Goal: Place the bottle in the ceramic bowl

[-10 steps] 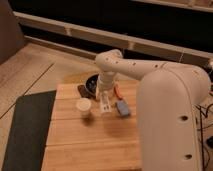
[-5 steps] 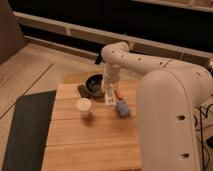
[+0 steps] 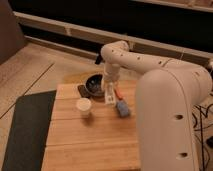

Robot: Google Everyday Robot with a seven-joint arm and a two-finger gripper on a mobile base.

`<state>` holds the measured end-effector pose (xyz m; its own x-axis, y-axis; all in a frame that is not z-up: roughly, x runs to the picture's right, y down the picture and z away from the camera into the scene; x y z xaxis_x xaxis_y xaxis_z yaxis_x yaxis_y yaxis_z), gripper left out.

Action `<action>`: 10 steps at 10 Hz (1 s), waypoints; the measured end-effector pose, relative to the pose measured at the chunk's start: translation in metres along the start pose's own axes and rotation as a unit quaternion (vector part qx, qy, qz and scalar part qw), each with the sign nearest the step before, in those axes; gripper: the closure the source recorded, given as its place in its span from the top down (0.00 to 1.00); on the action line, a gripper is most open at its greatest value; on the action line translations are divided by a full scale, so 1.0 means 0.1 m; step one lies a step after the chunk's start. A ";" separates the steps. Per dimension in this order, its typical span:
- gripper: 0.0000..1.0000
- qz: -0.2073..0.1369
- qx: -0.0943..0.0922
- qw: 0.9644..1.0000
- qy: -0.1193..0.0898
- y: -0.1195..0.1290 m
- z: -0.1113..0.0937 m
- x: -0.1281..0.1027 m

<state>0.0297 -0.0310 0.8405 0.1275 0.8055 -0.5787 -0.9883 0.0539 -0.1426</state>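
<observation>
Wooden table point(image 3: 90, 135); arm point(image 3: 145, 67) elbowed over, pointing down; tool point(image 3: 110, 91) clamped on bottle point(image 3: 109, 97), just beside ceramic bowl point(image 3: 93, 83).

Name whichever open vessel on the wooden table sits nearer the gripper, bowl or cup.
The glossy dark ceramic bowl: the gripper, shut on the small white plastic bottle, hangs beside its rim; the short white cup stands apart.

The pincer point(image 3: 109, 91) holds bottle point(image 3: 109, 96) just right of ceramic bowl point(image 3: 93, 84), behind cup point(image 3: 84, 106).

White end effector point(image 3: 109, 88) with white bottle point(image 3: 109, 96) beside blue-black bowl point(image 3: 89, 80), white cup point(image 3: 84, 107), tan planked table point(image 3: 90, 141).
</observation>
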 end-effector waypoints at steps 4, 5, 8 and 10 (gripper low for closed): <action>0.00 -0.019 0.024 0.999 -0.042 -0.10 -0.16 -0.42; 0.00 -0.030 0.032 0.998 -0.051 -0.13 -0.15 -0.55; 0.00 -0.056 0.037 0.995 -0.075 -0.20 -0.10 -0.92; 0.00 -0.080 0.014 0.992 -0.094 -0.10 -0.08 -1.16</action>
<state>0.0257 -0.1299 0.9025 0.2683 0.8811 -0.3896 -0.9587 0.2044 -0.1979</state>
